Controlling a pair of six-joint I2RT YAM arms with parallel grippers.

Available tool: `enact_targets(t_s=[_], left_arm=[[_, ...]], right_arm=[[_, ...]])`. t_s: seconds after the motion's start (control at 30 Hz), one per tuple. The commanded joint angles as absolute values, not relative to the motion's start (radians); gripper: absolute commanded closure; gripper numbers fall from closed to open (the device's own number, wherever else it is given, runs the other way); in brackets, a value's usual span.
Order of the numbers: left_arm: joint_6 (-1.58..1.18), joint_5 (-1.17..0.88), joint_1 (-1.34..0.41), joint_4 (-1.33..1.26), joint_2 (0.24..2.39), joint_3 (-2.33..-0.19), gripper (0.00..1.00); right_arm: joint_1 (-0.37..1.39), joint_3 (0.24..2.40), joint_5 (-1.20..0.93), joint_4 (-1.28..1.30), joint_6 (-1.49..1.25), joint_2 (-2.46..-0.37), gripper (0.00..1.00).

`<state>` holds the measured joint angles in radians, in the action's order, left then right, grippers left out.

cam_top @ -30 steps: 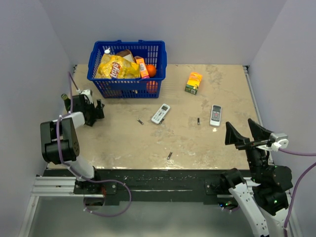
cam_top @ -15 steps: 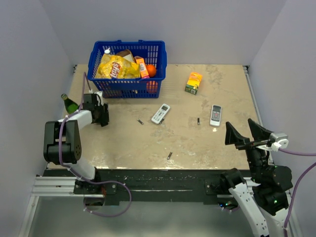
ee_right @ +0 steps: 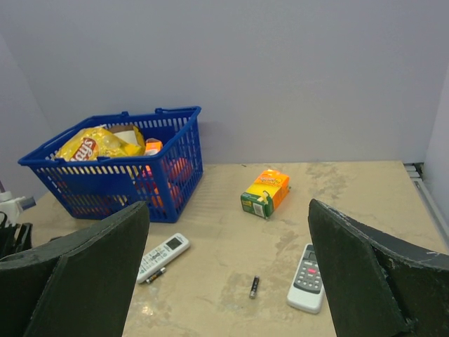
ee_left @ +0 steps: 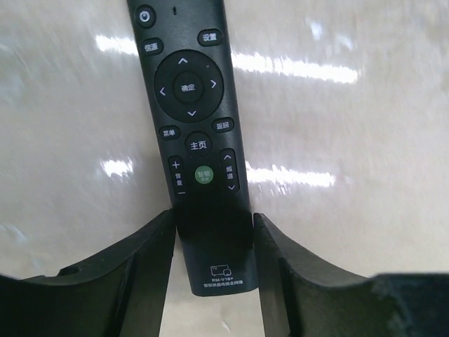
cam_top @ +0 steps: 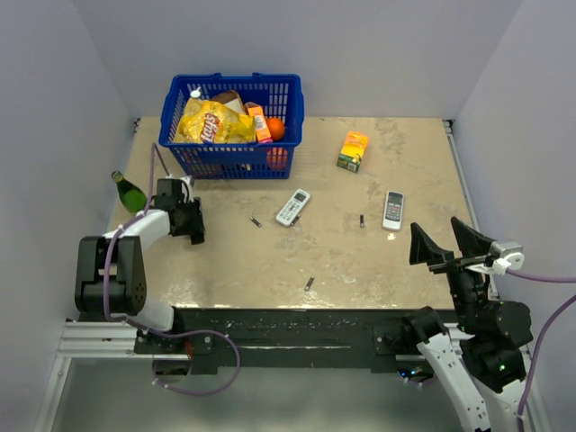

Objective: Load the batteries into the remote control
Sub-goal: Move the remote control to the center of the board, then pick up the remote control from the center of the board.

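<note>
Showing one of the batteries (cam_top: 309,283) lying loose by the near edge of the table (cam_top: 405,171), and the right gripper (cam_top: 450,245) hovering at near right, released and holding nothing. Showing, at mid left, the left gripper (ee_left: 212,225) clenched across the narrow sides of the remote control (ee_left: 193,126) at its tail end, button face towards the wrist camera.

Judging the remote control as light, rigid and smooth-sided, so likely to pivot in an end pinch. Favouring a hold nearer the middle, keeping the back cover free.

Reading "RM-V18+" below the keys, and "确定", "主页", "菜单", "返回" on them.

Locating two more batteries farther out, small and apt to roll, each just left of a white remote. Placing the orange box (cam_top: 354,150) and blue basket (cam_top: 232,126) farthest, with print too small for reading.
</note>
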<state>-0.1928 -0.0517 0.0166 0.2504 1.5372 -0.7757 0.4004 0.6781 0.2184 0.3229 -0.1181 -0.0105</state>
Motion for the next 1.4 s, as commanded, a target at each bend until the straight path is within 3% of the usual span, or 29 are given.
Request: enact_targets(t_s=[0.0, 0.13, 0.27, 0.4, 0.53, 0.93, 1.03, 1.07, 1.13, 1.17, 1.27, 1.37], left_arm=[[-0.268, -0.143, -0.006, 0.386, 1.430, -0.713, 0.46], [-0.319, -0.126, -0.081, 0.390, 1.384, -0.712, 0.41], [-0.328, -0.100, -0.112, 0.446, 1.483, -0.765, 0.32], [-0.373, 0.053, -0.115, 0.448, 1.474, -0.785, 0.17], [-0.409, 0.118, -0.114, 0.445, 1.551, -0.854, 0.16], [-0.463, 0.118, -0.115, 0.373, 1.707, -0.871, 0.33], [-0.454, 0.107, -0.115, 0.370, 1.684, -0.845, 0.46], [-0.453, 0.103, -0.115, 0.373, 1.666, -0.842, 0.57], [-0.451, 0.084, -0.115, 0.374, 1.626, -0.835, 0.61], [-0.453, 0.078, -0.115, 0.376, 1.612, -0.834, 0.69], [-0.446, 0.034, -0.115, 0.376, 1.534, -0.838, 0.80], [-0.437, -0.026, -0.115, 0.350, 1.441, -0.841, 0.83]], right_arm=[[0.408, 0.689, 0.216, 0.316, -0.109, 0.020, 0.02], [0.408, 0.689, 0.213, 0.316, -0.110, 0.020, 0.02], [0.410, 0.690, 0.213, 0.318, -0.112, 0.020, 0.02], [0.408, 0.690, 0.216, 0.321, -0.112, 0.020, 0.02], [0.408, 0.690, 0.216, 0.321, -0.112, 0.020, 0.02], [0.408, 0.689, 0.222, 0.319, -0.112, 0.020, 0.02], [0.410, 0.687, 0.221, 0.318, -0.112, 0.020, 0.02], [0.410, 0.687, 0.219, 0.316, -0.110, 0.020, 0.02], [0.408, 0.686, 0.218, 0.314, -0.112, 0.020, 0.02], [0.408, 0.686, 0.216, 0.313, -0.112, 0.017, 0.02], [0.410, 0.690, 0.201, 0.310, -0.115, 0.003, 0.02], [0.408, 0.709, 0.141, 0.317, -0.139, -0.061, 0.02]])
